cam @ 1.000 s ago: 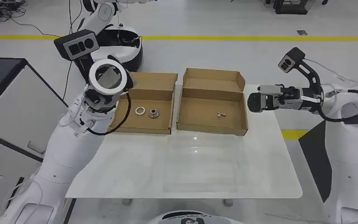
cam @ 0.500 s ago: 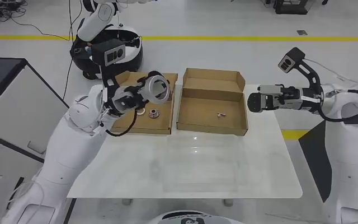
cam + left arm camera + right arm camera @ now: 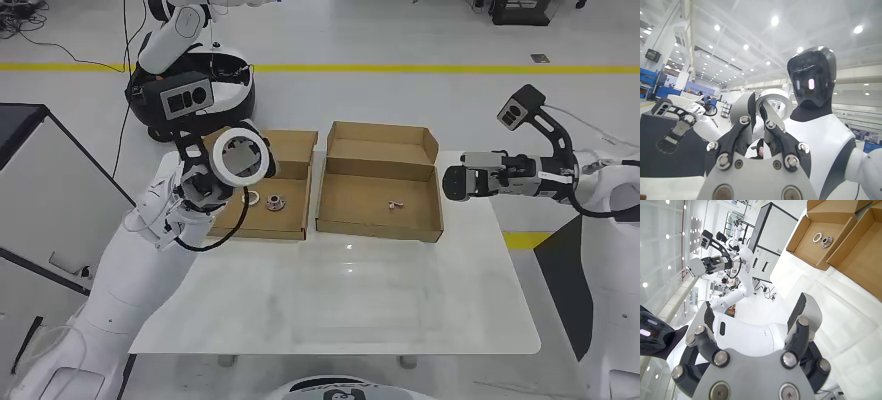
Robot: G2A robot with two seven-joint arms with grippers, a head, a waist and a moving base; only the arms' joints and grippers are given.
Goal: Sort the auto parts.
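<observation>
Auto parts (image 3: 276,203), cardboard boxes (image 3: 360,205), white table (image 3: 400,300)

Left box (image 3: 295,212) and right box (image 3: 365,208) plain brown cardboard. Table (image 3: 350,300) white. Big ring (image 3: 772,93) shiny silver. Small ring (image 3: 814,239) silver-white, hub (image 3: 828,244) dull grey metal. Right gripper (image 3: 755,303) pads (image 3: 797,311) black, ribbed. Floor stripe (image 3: 400,68) yellow.

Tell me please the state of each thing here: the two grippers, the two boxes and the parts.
Left gripper: shut on the big ring, high above the table.
Big ring: gripped, one finger inside it, one outside.
Right gripper: open, empty.
Left box: open, holding the small ring and the flanged part.
Right box: open, holding two screws.
</observation>
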